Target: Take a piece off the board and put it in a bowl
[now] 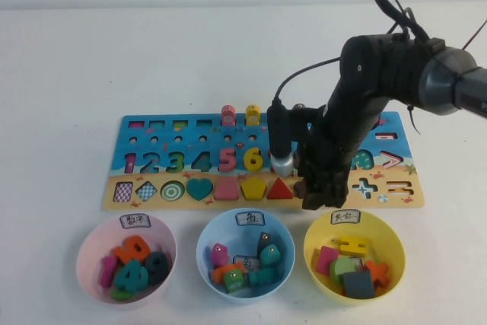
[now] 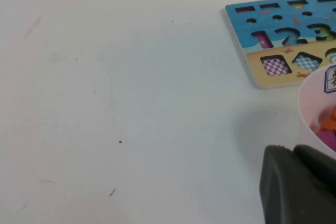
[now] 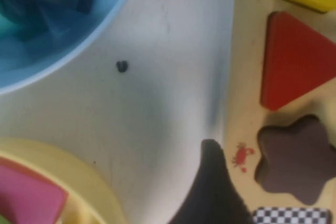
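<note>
The dark brown star piece (image 3: 294,161) lies flat in its slot on the sandy strip of the board (image 1: 401,123), beside the red triangle (image 3: 294,61). In the high view only a sliver of the star (image 1: 300,186) shows, next to my right gripper (image 1: 318,202), which hangs low over the board's front edge. The gripper is open: one black finger (image 3: 210,187) stands on the table side of the star, apart from it, and the other is out of view. The yellow bowl (image 1: 312,245) with its white label sits just in front. My left gripper (image 2: 294,182) is shut, beside the pink bowl (image 2: 310,103).
A pink bowl (image 1: 85,253) and a light blue bowl (image 1: 204,245) stand left of the yellow one, and all three hold coloured blocks. Two fish pieces rise at the board's back. The light blue bowl's rim (image 3: 105,19) lies close to the right gripper.
</note>
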Robot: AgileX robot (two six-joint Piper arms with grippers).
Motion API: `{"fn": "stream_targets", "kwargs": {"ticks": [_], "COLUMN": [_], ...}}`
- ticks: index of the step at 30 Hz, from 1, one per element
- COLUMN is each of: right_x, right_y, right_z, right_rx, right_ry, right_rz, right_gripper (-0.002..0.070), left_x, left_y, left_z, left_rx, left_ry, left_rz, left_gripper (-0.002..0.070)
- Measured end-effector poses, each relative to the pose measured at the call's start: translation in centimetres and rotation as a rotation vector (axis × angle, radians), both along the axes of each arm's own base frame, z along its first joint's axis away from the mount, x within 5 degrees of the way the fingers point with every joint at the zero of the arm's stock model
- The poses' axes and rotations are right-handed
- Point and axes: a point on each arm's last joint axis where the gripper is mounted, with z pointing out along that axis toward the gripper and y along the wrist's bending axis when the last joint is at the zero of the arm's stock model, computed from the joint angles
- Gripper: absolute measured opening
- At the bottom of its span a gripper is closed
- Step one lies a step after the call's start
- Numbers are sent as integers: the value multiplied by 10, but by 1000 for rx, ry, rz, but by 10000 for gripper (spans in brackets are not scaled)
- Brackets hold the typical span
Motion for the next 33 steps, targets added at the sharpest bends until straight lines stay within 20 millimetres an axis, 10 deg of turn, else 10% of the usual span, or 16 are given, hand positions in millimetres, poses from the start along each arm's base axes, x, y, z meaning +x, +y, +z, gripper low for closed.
{"fn": "stream_targets", "kwargs": {"ticks": [33], "right_x": [7], "right_y": [0], "right_z": [-8], "right_rx": [-13], "right_ry": [-43], "right_rz": [0], "right_gripper": [442], "left_x": [0], "left_y": [0], "left_z": [0], "left_rx": [0], "left_ry": [0], "left_rz": [0], "left_gripper": [-4]}}
